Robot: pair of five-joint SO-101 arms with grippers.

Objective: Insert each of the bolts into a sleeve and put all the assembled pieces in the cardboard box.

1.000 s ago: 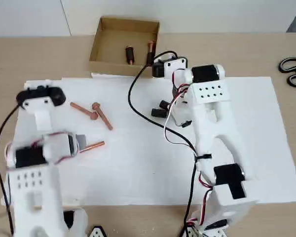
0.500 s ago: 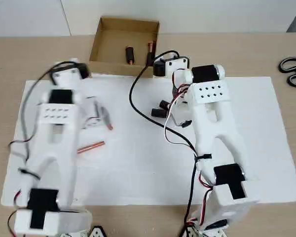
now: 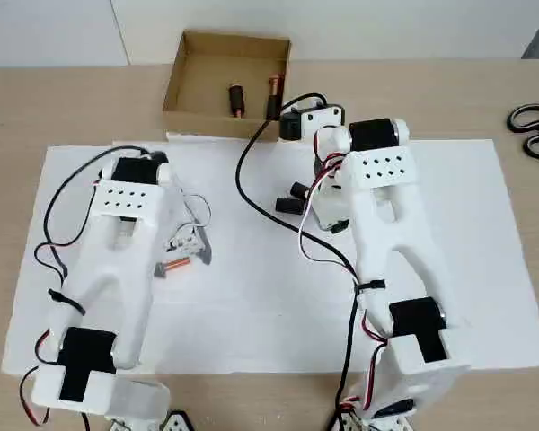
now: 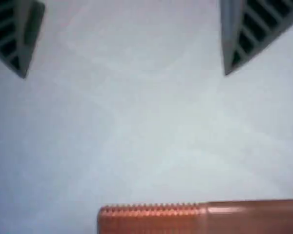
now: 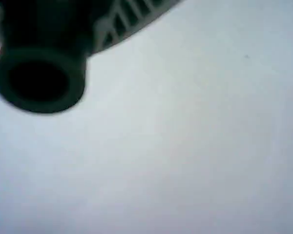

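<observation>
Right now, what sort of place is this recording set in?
Probably a lab or workshop bench set up for robot practice: a wooden table covered by a white paper sheet, a left arm and right arm mounted at its near edge, and a cardboard box and scissors as props.

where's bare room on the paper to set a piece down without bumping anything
Widest bare patch: white paper between the two arms, nearer their bases than the bolt. Also bare: the paper right of the right arm, toward the scissors. Crowded: around the loose sleeves beside the right arm, and under the left end effector at the bolt.
</observation>
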